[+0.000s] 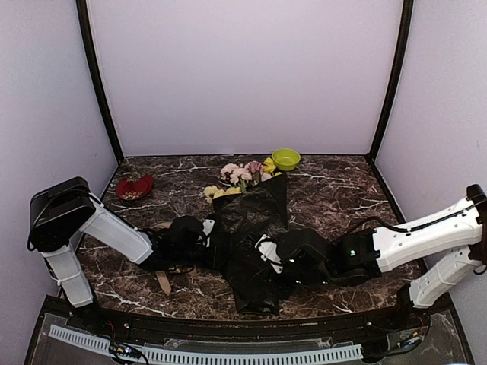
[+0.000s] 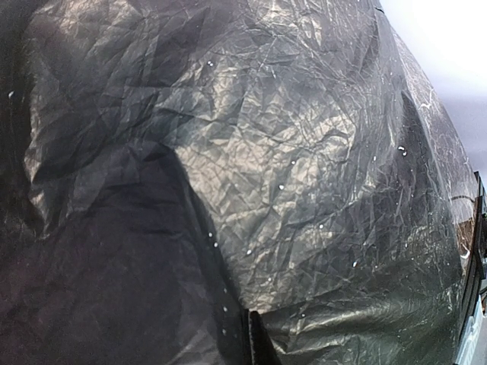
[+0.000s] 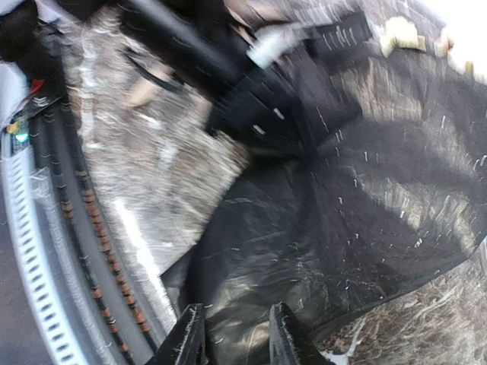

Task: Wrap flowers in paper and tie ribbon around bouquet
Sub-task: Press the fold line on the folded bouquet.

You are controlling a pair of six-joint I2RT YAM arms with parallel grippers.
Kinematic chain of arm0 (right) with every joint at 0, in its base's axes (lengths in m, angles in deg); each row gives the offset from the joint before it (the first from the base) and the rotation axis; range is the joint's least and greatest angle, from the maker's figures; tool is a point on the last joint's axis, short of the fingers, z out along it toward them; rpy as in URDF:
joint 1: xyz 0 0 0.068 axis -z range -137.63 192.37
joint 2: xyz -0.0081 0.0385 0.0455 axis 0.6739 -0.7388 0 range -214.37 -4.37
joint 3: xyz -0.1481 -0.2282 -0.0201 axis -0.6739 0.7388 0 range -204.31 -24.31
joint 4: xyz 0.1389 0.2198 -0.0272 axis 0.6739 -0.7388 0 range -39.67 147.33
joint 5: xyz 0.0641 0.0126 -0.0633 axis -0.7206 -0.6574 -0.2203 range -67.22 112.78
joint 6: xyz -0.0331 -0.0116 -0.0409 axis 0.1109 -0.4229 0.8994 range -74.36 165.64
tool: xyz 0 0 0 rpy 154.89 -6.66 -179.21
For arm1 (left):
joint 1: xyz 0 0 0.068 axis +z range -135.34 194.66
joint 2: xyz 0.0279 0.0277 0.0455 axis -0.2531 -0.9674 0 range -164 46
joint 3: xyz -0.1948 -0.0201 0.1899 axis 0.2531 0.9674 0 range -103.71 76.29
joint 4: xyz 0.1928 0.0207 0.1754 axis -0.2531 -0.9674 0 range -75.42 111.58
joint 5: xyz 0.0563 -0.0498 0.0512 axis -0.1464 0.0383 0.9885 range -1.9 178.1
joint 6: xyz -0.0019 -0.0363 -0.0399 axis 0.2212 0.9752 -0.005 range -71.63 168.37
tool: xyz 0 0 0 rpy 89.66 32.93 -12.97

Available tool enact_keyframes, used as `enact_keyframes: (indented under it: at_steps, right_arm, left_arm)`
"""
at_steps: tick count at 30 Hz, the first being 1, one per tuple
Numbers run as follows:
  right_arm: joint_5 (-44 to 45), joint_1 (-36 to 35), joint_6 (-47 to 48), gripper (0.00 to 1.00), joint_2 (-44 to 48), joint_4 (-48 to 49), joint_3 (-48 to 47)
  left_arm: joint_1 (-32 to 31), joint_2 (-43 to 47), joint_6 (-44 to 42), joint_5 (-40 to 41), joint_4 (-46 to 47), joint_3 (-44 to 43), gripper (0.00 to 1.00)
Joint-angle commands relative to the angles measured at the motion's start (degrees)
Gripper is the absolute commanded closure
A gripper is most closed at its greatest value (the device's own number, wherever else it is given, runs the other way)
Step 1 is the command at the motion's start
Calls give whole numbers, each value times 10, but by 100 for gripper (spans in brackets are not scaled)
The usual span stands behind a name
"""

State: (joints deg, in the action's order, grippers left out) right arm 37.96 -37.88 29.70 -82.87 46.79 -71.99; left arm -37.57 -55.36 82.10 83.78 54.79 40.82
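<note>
- At centre frame in the top view, the paper (image 1: 255,228) lies over the stems. The flowers (image 1: 243,173) show only at its upper end, so I judge the wrap started but not secured.
- My left gripper (image 1: 204,232) is at the paper's left edge with its fingers together. Its own camera shows only crinkled black sheet, so a pinch looks likely but is unconfirmed.
- My right gripper (image 3: 234,342) is over the lower fold with its fingers apart, gripping nothing.
- The ribbon (image 1: 163,282) lies at lower left, not yet tied.
</note>
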Motion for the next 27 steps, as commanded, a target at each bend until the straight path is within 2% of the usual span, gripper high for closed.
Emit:
enact_keyframes:
  at_steps: [1,5,14,18,21,24,27]
  right_arm:
    - [-77,26,-34,77,-64,13,-14]
    - [-103,11,-33,87,-113,17,-9]
    - [-156,-68,-45,96,-193,17,-6]
    - [-178,-98,-54,97,-159,15,0]
    - [-183,-98,-67,96,-88,31,24]
    - [-157,-82,-84,95,-20,49,56]
    - [-141,-38,-112,92,7,54,80]
  left_arm:
    - [4,-5,0,-8,-3,7,100]
    - [4,-10,-3,-8,-4,4,100]
    - [5,-15,-15,0,-11,-3,100]
    - [5,-19,-26,-3,-23,-13,100]
    - [5,-18,-30,-6,-21,-15,100]
    - [5,-18,-32,-5,-20,-15,100]
    - [5,-18,-33,-9,-16,-14,100]
